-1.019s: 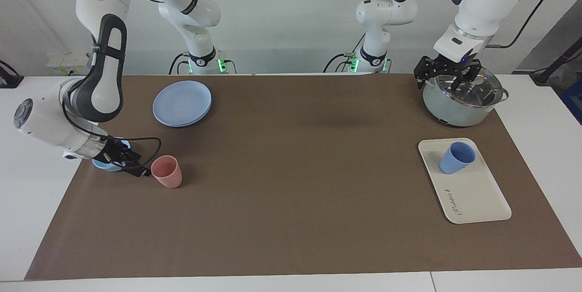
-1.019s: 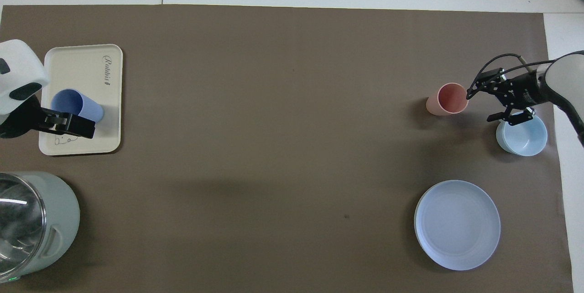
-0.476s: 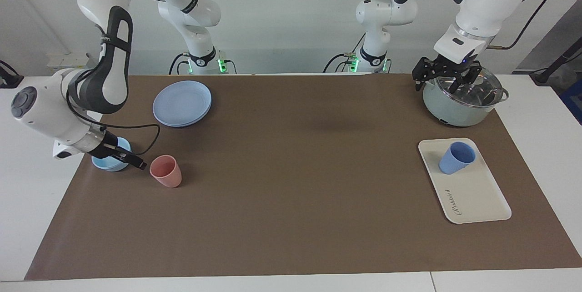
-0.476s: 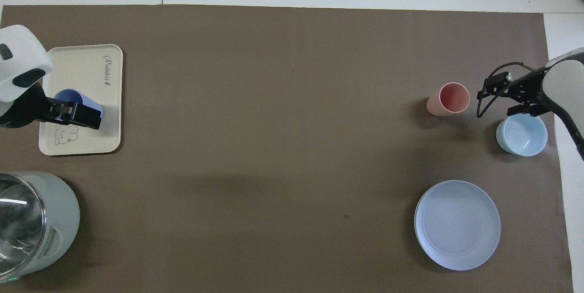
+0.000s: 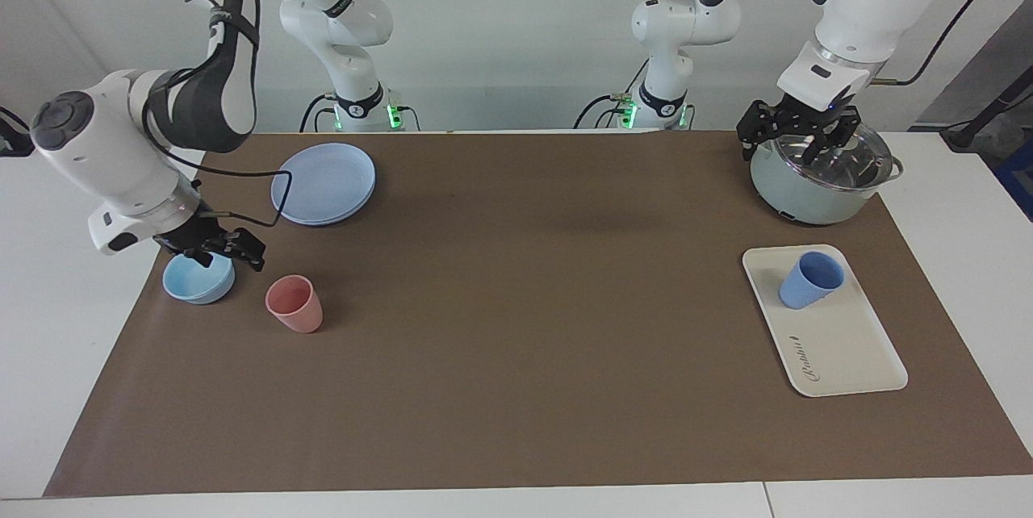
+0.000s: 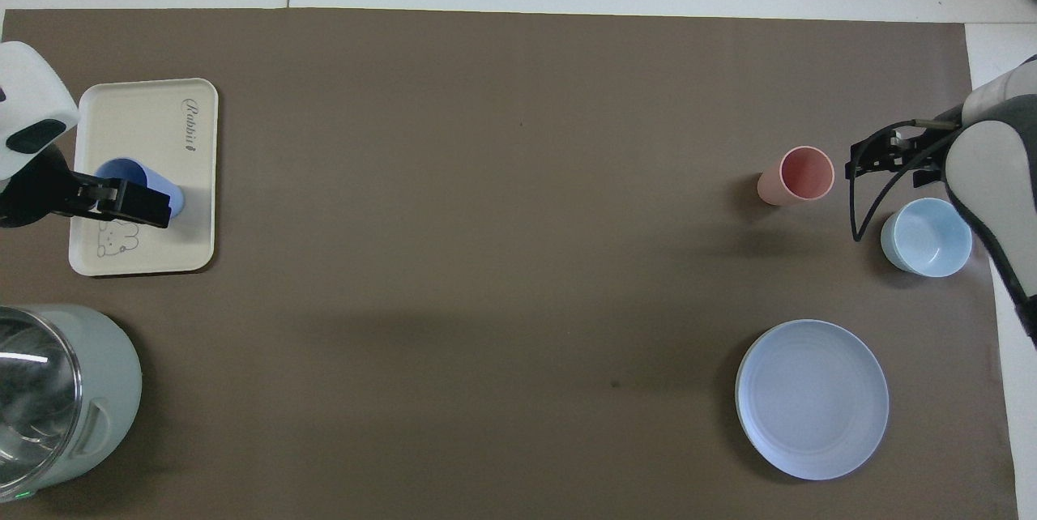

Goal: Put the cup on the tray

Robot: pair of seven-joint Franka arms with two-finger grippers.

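The periwinkle-blue cup stands upright on the cream-white tray at the left arm's end of the table, on the tray's half nearer the robots. In the overhead view the cup is partly covered by my left gripper, and the tray shows its script. In the facing view my left gripper is open and empty, raised high over the cup. My right gripper is open and empty, up over the light-blue bowl's edge beside the pink cup.
A pale green pot with a glass lid stands nearer the robots than the tray. At the right arm's end are a pink cup, a light-blue bowl and a round blue plate.
My right gripper has drawn back from the pink cup and risen over the bowl. My left gripper has shifted slightly above the blue cup. The cup and tray have not moved.
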